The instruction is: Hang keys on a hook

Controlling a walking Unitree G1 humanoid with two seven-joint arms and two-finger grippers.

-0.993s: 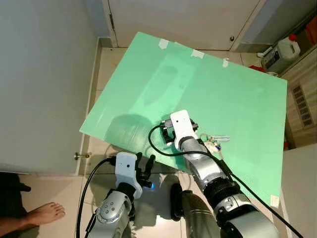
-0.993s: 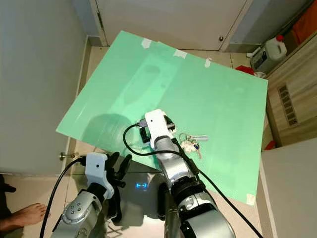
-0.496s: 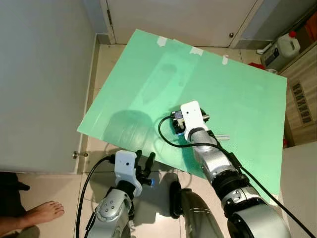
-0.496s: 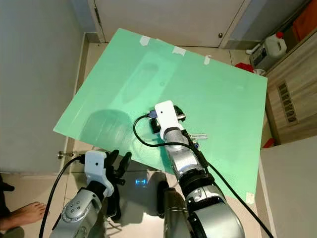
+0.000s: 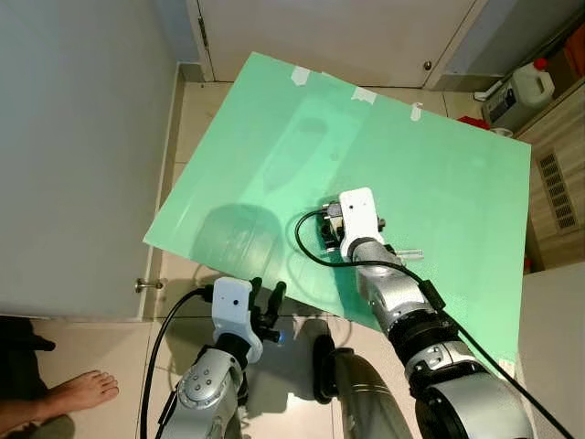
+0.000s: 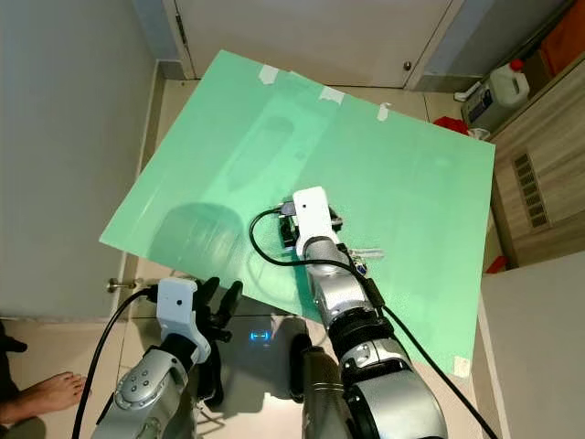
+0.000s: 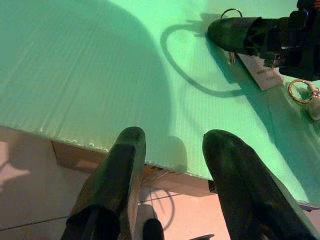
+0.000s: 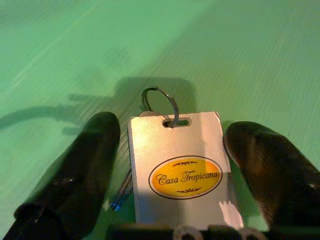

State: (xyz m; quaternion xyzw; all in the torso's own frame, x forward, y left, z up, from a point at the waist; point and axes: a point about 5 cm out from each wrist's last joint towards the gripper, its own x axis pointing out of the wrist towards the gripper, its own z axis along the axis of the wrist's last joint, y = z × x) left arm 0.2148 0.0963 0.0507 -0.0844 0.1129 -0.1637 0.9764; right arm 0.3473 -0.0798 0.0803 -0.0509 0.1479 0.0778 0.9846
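Between the right end effector [image 8: 175, 155] fingers lie the keys [image 8: 177, 170].

Green board [image 5: 274, 155], white jug [image 5: 528, 89], bare foot [image 5: 80, 394]

A board [image 5: 274, 155] lies flat above the floor [image 5: 187, 110], with a door [image 5: 338, 32] beyond its far edge and a wall [image 5: 82, 137] along its left. A jug [image 5: 526, 91] stands on the floor past the far right corner. The right gripper [image 8: 172, 150] sits low over the board's middle, its fingers apart on either side of a tag [image 8: 182, 172] lying on the board; a ring [image 8: 162, 102] passes through the tag's slot. The keys [image 5: 402, 251] lie just right of that gripper. The left gripper [image 7: 175, 165] hangs at the board's near edge, fingers apart. A person's foot [image 5: 78, 395] rests on the floor at near left.
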